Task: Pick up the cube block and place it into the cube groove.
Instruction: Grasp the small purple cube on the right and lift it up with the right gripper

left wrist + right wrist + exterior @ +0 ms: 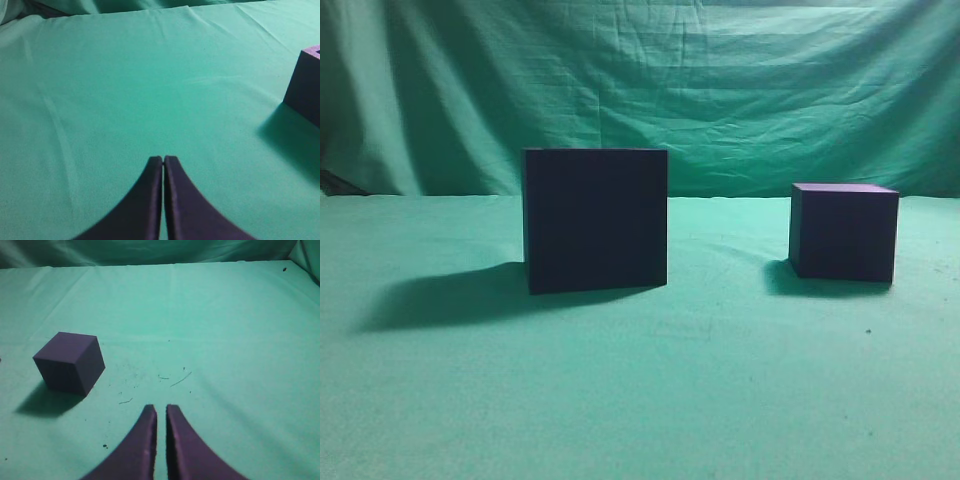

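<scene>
Cube groove (595,220) stands left of centre on the green cloth (640,400), well apart from the smaller cube block (844,232) resting to its right. Left gripper (163,159) hovers with fingertips pressed together, empty; right gripper (161,408) hangs nearly closed, holding nothing, near the block.

1. On the desk (640,400), only two things stand in the way: the cube groove (595,220) left of centre and the cube block (844,232) to its right.
2. They stand well apart, with a wide lane of bare cloth between them.
3. The whole near strip of the desk in front of both is open.
4. Ahead of the left gripper (163,159), tips together, lies open cloth; the groove's corner sits far right.
5. The right gripper (161,408), jaws nearly closed, faces clear cloth; the block stands ahead to its left, all sides unobstructed.
</scene>
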